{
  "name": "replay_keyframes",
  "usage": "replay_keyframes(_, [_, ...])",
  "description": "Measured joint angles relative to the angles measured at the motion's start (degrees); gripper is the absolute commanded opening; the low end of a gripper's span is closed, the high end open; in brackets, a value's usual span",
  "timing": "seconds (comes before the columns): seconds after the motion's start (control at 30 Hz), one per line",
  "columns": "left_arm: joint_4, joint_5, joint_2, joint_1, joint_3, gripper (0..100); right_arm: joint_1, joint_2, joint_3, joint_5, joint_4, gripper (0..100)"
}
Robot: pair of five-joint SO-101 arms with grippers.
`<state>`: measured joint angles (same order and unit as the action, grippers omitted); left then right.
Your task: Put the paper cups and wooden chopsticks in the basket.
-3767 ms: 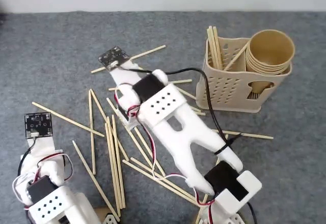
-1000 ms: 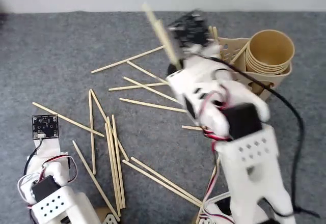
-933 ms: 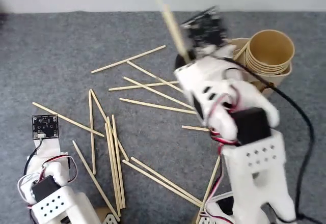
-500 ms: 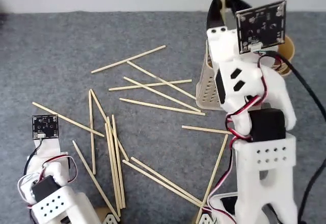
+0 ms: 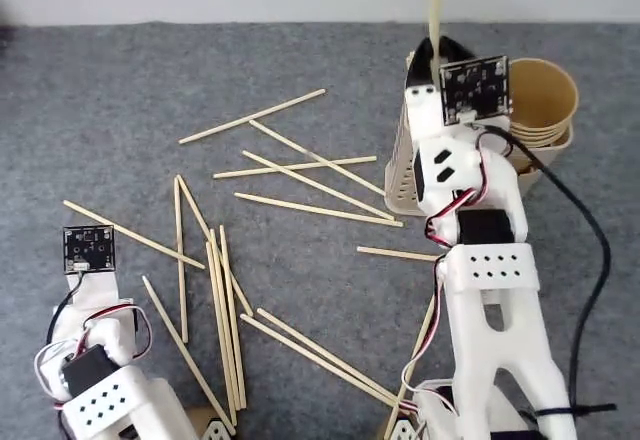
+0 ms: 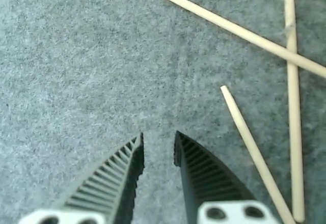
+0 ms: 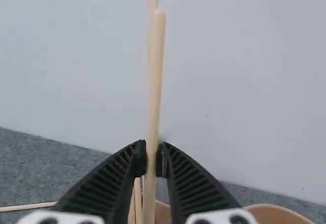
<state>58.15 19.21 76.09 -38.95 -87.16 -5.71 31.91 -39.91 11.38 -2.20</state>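
My right gripper point(image 5: 432, 60) is shut on a pair of wooden chopsticks point(image 5: 434, 0) held upright over the left part of the beige perforated basket point(image 5: 398, 175). In the right wrist view the chopsticks point(image 7: 153, 81) rise straight up between the black fingers of the right gripper point(image 7: 151, 158). Stacked paper cups point(image 5: 548, 95) stand in the basket's right part, and their rim point(image 7: 277, 210) peeks in below. My left gripper point(image 6: 158, 145) hovers low over the grey carpet, fingers narrowly apart and empty, beside a loose chopstick point(image 6: 254, 155).
Several loose chopsticks point(image 5: 310, 205) lie scattered over the grey carpet point(image 5: 120, 90) left of the basket, with a bundle point(image 5: 225, 320) near the left arm point(image 5: 90, 360). More lie by the right arm's base point(image 5: 420, 345). A white wall runs behind the basket.
The right arm swung its chopsticks from the carpet's middle to the right and tipped them upright over the basket, then sank a little. The left arm stayed still.
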Motion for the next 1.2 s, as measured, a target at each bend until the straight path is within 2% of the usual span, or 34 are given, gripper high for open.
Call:
replay_keyframes(0.1, [0.0,0.0,0.0,0.0,0.0,9,-0.3,1.1,-0.1,0.0,-1.2,15.8])
replay_keyframes(0.33, [0.0,0.0,0.0,0.0,0.0,9,-0.3,5.8,3.9,0.0,-11.4,13.4])
replay_keyframes(0.47, [0.0,0.0,0.0,0.0,0.0,9,-2.3,9.2,10.4,-0.5,-24.7,13.7])
replay_keyframes(0.7, [0.0,0.0,0.0,0.0,0.0,9,-10.9,12.3,14.5,-3.8,-54.7,13.7])
replay_keyframes(0.83, [0.0,0.0,0.0,0.0,0.0,9,-16.4,12.3,14.2,-3.8,-65.5,13.7])
replay_keyframes(1.0, [0.0,0.0,0.0,0.0,0.0,9,-23.5,12.3,7.9,-4.0,-71.4,13.7])
replay_keyframes(1.2, [0.0,0.0,0.0,0.0,0.0,9,-29.8,12.3,-3.3,-4.0,-72.1,13.8])
